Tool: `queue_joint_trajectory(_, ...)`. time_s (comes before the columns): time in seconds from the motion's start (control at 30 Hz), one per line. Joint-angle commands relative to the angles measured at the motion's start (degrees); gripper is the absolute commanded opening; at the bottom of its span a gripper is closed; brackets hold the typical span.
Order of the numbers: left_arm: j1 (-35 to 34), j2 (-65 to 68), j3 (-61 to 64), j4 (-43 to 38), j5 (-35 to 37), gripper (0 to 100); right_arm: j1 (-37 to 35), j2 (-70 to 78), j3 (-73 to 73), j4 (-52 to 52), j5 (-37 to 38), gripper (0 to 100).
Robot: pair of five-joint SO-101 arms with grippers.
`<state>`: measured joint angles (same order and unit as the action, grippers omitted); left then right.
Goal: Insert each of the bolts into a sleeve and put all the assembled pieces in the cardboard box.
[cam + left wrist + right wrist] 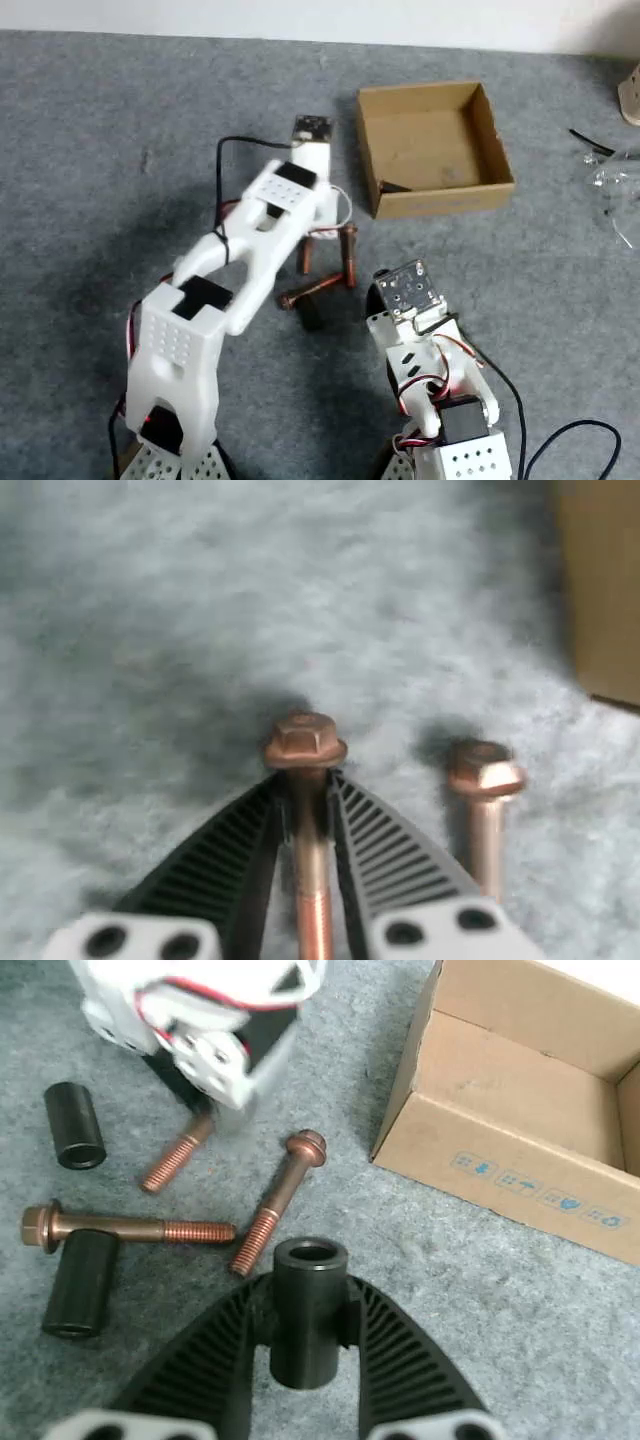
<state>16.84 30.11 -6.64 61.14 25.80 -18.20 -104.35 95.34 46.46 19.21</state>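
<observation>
Bolt (305, 742) clamped in left hand (307, 785); sleeve (309, 1325) in right hand (308, 1295).

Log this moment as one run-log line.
left gripper: shut on bolt | right gripper: shut on sleeve | not yet joined | lying loose: two bolts, two sleeves

Bolts: three, copper colour. Bolt one (176, 1160), bolt two (278, 1198), bolt three (125, 1228).
Sleeves: three, black. Sleeve one (75, 1125), sleeve two (80, 1282), sleeve three (308, 1310).
Cardboard box (520, 1175): one.
Small dark thing (393, 187) inside box: one, cannot tell what.
Robot arms: two.
Grippers: two, left gripper (308, 780) and right gripper (310, 1290).
Bolts held in gripper: one, bolt one in left.
Sleeves held in gripper: one, sleeve three in right.
Bolts lying loose: two. Sleeves lying loose: two.
</observation>
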Motion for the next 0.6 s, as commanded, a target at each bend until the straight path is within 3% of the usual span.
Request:
queue_joint_trajectory(0.0, -1.71, -9.36, -1.01, 4.31, -0.26, 1, 0.48, -1.01, 0.22, -1.98, 0.62, 0.4)
queue_joint_trajectory(0.27, -1.19, -23.69, 9.98, 6.33, -1.93, 1, 0.48, -1.01, 0.22, -1.98, 0.62, 0.4)
queue_joint_trajectory(0.47, -1.19, -38.99, 24.57, -1.85, -2.81, 1, 0.48, -1.01, 0.22, -1.98, 0.62, 0.4)
queue_joint_trajectory(0.57, -0.57, -47.08, 31.96, -6.86, -7.03, 1, 0.48, -1.01, 0.22, -1.98, 0.62, 0.4)
